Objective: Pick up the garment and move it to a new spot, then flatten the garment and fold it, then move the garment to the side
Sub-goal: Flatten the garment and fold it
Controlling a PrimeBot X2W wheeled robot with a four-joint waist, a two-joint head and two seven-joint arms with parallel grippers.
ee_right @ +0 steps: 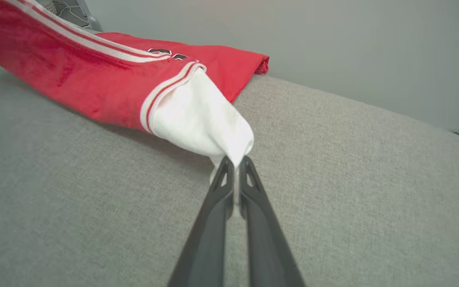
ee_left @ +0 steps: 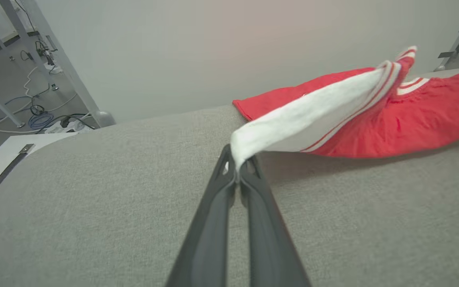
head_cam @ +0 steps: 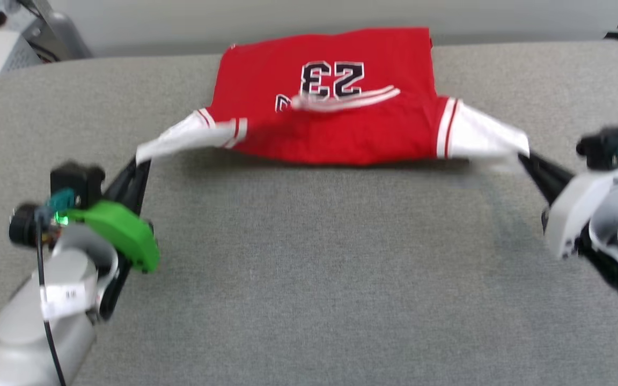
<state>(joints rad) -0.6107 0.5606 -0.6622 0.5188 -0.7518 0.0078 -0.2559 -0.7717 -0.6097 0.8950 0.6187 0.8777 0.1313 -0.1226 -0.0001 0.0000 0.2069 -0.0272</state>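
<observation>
Grey fabric worktop point(head_cam: 309, 279) before a plain pale wall, with the garment point(head_cam: 330, 123) stretched between both arms at the far side.
The garment lies across the far middle of the worktop, number side up, its hem at the far edge and its near shoulder edge lifted off the surface with a shadow beneath. The left end effector point(head_cam: 139, 162) is clamped tight on the tip of the left white sleeve point(head_cam: 180, 140), and the right end effector point(head_cam: 523, 156) is likewise pinched on the tip of the right white sleeve point(head_cam: 483, 136), so both sleeves are drawn taut outward and toward the robot. By my reading the pick-up is done and this is the spreading or flattening stage. No tidy fold shows yet, and the move to the side is not yet done.
</observation>
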